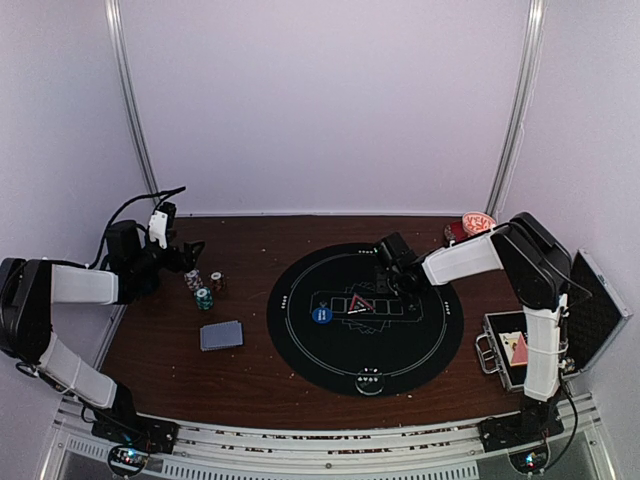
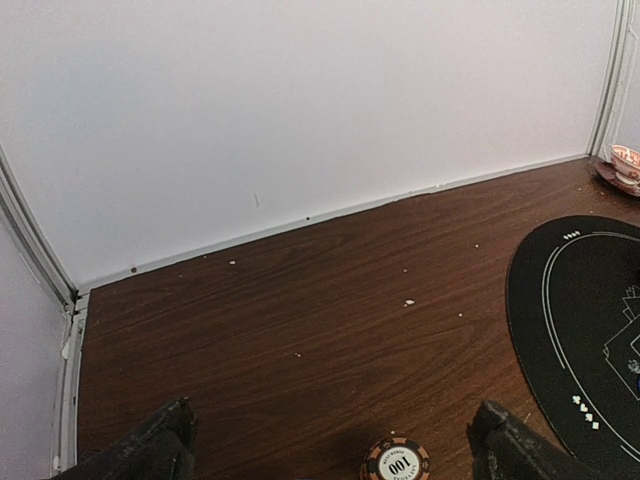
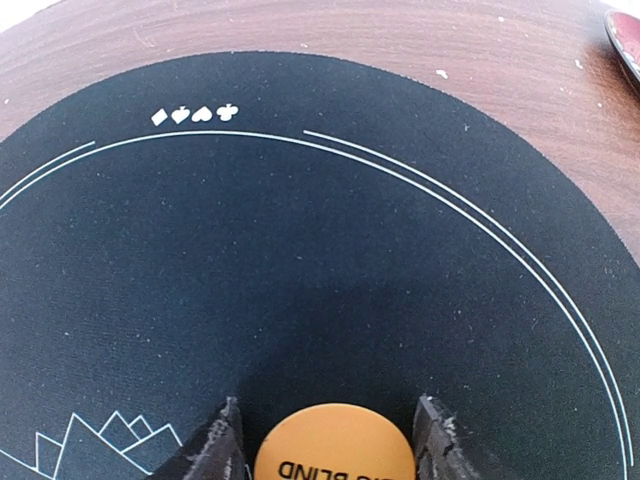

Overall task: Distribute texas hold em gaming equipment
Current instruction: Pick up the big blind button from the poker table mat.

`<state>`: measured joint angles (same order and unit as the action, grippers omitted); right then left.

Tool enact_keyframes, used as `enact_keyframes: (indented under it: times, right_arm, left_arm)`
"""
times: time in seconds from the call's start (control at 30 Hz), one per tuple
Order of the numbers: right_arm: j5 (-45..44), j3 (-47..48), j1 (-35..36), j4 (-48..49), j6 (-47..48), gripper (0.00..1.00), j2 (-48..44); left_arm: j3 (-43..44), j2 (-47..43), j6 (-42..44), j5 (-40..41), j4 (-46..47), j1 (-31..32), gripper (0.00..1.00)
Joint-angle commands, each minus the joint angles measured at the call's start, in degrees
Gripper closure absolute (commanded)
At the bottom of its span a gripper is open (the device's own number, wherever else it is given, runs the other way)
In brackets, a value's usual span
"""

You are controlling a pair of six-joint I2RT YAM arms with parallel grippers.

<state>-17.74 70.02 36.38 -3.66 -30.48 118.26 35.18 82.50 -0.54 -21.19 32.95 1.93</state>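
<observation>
My right gripper [image 1: 392, 268] is over the far part of the round black mat [image 1: 420, 345]. In the right wrist view it [image 3: 330, 448] is shut on an orange "BIG BLIND" disc [image 3: 335, 445], which fills the gap between its fingers [image 3: 215, 452]. A blue disc [image 1: 321, 315] and a red triangle marker [image 1: 358, 303] lie on the mat. My left gripper [image 1: 188, 256] is open just behind small chip stacks [image 1: 193, 280], one of them teal [image 1: 204, 298]. A "100" chip [image 2: 396, 461] lies between its fingers [image 2: 150, 455]. A grey-blue card deck [image 1: 221, 335] lies nearer.
A red-patterned cup and saucer [image 1: 478, 222] stands at the back right and also shows in the left wrist view [image 2: 625, 165]. An open metal case [image 1: 530, 350] lies at the right edge. White walls close the back and sides. White crumbs dot the wooden table [image 2: 300, 300].
</observation>
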Motion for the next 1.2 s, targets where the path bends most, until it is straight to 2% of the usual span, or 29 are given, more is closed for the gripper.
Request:
enact_keyframes:
  times: [0.0,0.3,0.47,0.67,0.7,0.83,0.87,1.17]
  right_arm:
    - [6.9,-3.2,2.0,-6.6,-0.8,0.44,1.6]
    - [7.1,-3.7,2.2,-6.9,-0.8,0.45,1.1]
    - [6.4,-4.2,2.3,-7.5,-0.8,0.52,0.0]
    - [5.4,-4.9,2.2,-7.7,-0.9,0.53,-1.4]
    - [5.4,-5.0,2.2,-7.7,-0.9,0.52,-1.6]
    - [5.7,-5.4,2.2,-7.9,-0.8,0.35,-1.7]
    - [5.9,-5.6,2.2,-7.9,-0.9,0.33,-1.7]
    - [7.1,-7.1,3.1,-7.5,-1.4,0.35,-3.0]
  left_arm:
    - [1.6,0.5,0.5,0.4,2.4,0.3,0.02]
    - [1.6,0.5,0.5,0.5,2.3,0.2,0.02]
    - [1.8,0.6,0.5,0.6,2.2,0.3,0.02]
    - [1.8,0.7,0.5,0.8,2.0,0.3,0.02]
    - [1.9,0.7,0.5,0.8,2.0,0.2,0.02]
    - [1.9,0.7,0.5,1.0,1.9,0.3,0.02]
    - [1.9,0.7,0.5,1.0,1.9,0.2,0.02]
    - [2.0,0.8,0.6,1.0,1.8,0.2,0.02]
